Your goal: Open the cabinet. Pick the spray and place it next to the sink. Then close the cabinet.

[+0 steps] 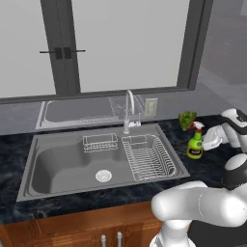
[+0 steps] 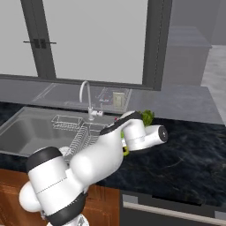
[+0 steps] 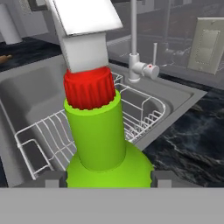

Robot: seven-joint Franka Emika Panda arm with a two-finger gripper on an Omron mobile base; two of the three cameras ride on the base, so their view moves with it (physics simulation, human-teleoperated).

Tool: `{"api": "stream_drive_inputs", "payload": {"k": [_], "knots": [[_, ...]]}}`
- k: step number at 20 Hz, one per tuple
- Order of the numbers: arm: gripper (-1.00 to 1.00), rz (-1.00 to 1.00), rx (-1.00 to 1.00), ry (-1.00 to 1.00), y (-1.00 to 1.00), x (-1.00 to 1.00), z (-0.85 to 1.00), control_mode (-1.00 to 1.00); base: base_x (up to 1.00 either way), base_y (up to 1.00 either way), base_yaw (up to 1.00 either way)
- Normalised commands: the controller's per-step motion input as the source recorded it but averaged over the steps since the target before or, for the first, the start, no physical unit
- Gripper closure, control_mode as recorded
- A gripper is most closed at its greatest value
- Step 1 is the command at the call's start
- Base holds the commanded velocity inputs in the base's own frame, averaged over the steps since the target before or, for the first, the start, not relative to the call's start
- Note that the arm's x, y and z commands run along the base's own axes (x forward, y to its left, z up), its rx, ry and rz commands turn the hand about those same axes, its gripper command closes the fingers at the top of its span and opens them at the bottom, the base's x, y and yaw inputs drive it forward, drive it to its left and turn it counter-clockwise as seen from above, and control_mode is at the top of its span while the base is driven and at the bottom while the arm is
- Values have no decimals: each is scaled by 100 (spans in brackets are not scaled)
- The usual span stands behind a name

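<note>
glossy green spray [image 3: 103,140], ribbed red collar, wire rack [image 3: 65,131]

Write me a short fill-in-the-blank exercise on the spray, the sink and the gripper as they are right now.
1. The spray stands on the dark counter to the ____ of the sink, seen from the left base view.
2. The dish rack in the basin is made of ____.
3. The gripper has one fingertip on either side of the green ____.
4. The bottle's collar under the white nozzle is ____.

Missing words: right; wire; bottle; red
</note>
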Motion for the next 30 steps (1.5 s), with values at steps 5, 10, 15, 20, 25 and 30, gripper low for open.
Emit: {"api": "stream_drive_inputs", "payload": {"k": [5,10,15,20,25,30], "knots": [[100,0,0,0,0,2,-7,-100,0,0,0],[100,0,0,0,0,7,-9,-100,0,0,0],[100,0,0,0,0,4,-23,-100,0,0,0],[100,0,0,0,0,8,-40,-100,0,0,0],[100,0,0,0,0,3,-16,-100,0,0,0],[100,0,0,0,0,0,-1,-100,0,0,0]]}}
